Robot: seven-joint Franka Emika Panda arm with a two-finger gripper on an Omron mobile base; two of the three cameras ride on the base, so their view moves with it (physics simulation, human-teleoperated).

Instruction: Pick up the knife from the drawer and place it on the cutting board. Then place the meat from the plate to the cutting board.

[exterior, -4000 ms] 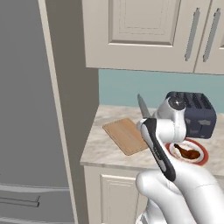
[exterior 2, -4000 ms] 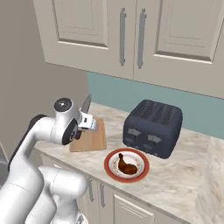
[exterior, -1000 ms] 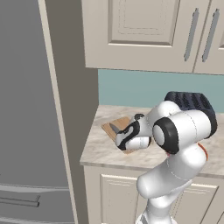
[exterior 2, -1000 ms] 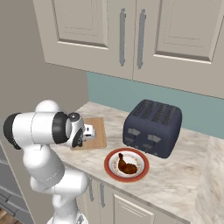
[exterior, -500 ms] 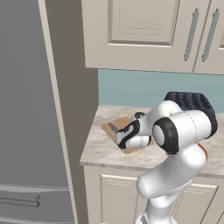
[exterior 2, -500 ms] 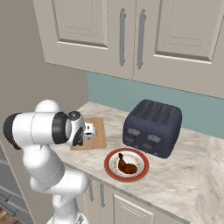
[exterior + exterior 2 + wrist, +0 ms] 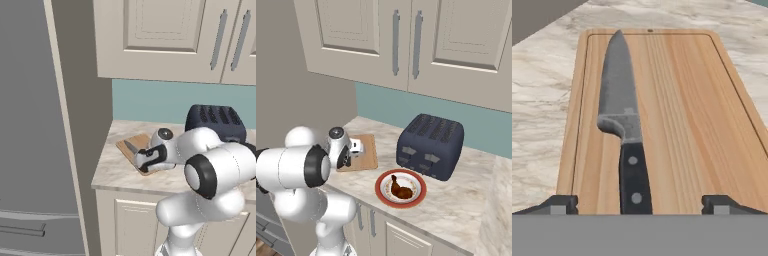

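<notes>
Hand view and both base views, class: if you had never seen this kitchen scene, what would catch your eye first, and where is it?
First, the small kitchen knife with grey steel blade and black handle, lying flat on the light-brown wooden cutting board, with the open gripper just above its handle. Next, the dark four-slot toaster on the marble counter, and in front of it the red-rimmed round plate holding the reddish-brown piece of meat.

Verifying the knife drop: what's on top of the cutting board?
The knife lies flat on the cutting board, between the open gripper fingertips. The arm covers part of the board in the base views.

Cream wall cabinets (image 7: 406, 45) hang over a marble counter (image 7: 471, 200), teal backsplash (image 7: 165, 102) behind.
</notes>
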